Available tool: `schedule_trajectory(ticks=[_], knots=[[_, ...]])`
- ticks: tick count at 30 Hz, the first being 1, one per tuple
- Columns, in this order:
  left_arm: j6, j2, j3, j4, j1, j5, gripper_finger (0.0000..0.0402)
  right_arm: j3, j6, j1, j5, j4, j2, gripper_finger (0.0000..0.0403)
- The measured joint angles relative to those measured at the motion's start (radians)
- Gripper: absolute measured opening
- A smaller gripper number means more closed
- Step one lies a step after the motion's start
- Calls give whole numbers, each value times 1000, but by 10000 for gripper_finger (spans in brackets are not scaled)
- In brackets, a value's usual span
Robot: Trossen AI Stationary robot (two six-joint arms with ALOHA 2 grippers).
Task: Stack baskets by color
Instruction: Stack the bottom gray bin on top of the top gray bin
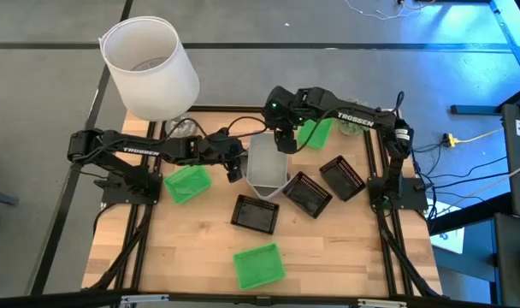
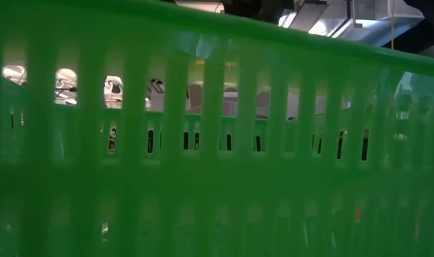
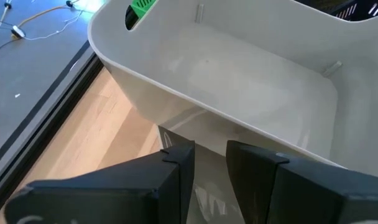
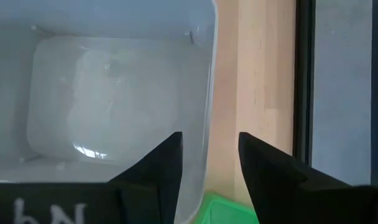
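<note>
We see the grey-white basket (image 1: 268, 166) mid-tabletop (image 1: 200, 248), between both arms. The left claw (image 1: 235, 168) sits spread at its side, the right claw (image 1: 284, 141) spread over its far rim. Green and black baskets lie scattered around.

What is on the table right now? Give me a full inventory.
green baskets: three; left, front centre, back by the right arm
black baskets: three; one front of centre, two right of centre
grey-white basket: centre, nested count unclear
lampshade: one, white, back left
small greenish object: one, back right, unclear
table: wooden
left gripper: at grey-white basket's left side
right gripper: open, astride its back wall
</note>
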Motion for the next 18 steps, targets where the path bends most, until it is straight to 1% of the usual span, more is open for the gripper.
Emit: schedule_trajectory(ticks=[5,8,10,13,17,18], knots=[[40,-10,0,3,-6,-5,85,0,-1,-4,0,-2,31,156],[55,-24,3,24,-17,-38,85,0,-1,-4,0,-2,41,154],[55,-33,-1,3,-23,-53,85,0,-2,-3,0,-1,41,144],[62,-58,5,23,-27,-61,85,0,-2,-3,0,6,41,108],[78,-75,-3,-4,-28,-70,85,0,-11,-6,0,6,41,27],[78,-80,1,14,-27,-73,85,0,-29,-7,0,11,41,14]])
